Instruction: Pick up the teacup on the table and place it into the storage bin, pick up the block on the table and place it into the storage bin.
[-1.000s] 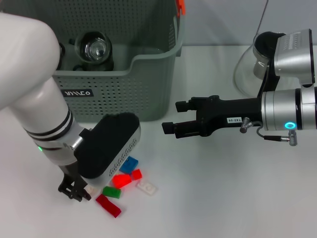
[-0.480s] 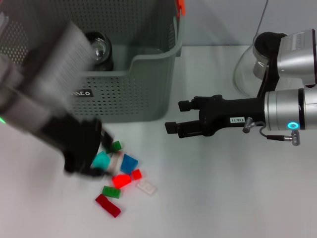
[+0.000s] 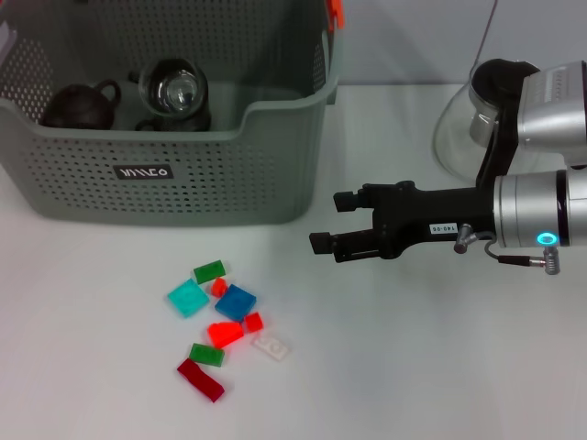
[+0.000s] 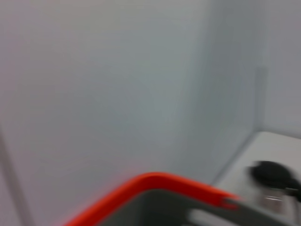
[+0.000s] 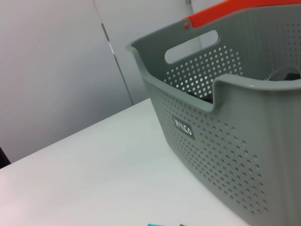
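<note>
Grey-green storage bin at counter rear, holding dark teapot and glass cup. Coloured blocks lie loose before it. I see right claw spread, empty, hovering beside bin.

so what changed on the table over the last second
The left arm, which was low over the blocks a second ago, swung up and away and is now out of the head view. A teal block and a green one, hidden before, now show. The right gripper drifted slightly right, open and empty. The storage bin stayed put.
</note>
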Controlling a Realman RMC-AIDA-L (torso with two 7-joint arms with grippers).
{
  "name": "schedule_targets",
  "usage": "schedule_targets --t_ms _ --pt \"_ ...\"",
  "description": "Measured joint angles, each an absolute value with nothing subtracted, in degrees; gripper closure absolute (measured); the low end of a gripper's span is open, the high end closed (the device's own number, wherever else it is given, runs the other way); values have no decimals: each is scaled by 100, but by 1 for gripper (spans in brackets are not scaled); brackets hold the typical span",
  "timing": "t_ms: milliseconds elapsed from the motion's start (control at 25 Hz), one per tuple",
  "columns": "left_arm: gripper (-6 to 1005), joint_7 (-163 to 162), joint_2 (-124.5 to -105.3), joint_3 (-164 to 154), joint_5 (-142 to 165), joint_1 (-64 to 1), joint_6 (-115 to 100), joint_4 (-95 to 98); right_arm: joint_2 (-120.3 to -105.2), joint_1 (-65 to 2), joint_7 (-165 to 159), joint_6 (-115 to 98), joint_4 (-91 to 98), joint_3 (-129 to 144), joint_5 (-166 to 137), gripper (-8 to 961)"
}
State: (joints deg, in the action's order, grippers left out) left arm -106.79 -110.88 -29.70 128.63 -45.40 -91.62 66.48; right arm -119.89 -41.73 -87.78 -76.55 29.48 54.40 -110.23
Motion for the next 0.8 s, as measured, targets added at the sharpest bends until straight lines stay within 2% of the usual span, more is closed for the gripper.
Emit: schedule_targets --t_ms 160,400,520,800 --pt "582 -10845 -10994 -3154 13288 -4759 -8040 5925 -12005 -4166 -8776 -7653 2946 5455 -11031 36" --pt "576 -10998 -11117 -3525 13492 -4754 -7469 5759 -11999 -4153 -8809 -7685 2942 5458 -11025 37" --pt "573 -10998 -11120 -3587 13480 -4742 -7516 5777 -11998 -4151 -8803 -7689 2934 5452 -11027 37" --pt "291 -11057 -11234 -3532 13187 -4485 -8182 6545 -11989 -4148 -8804 -7694 2943 5454 -11044 36"
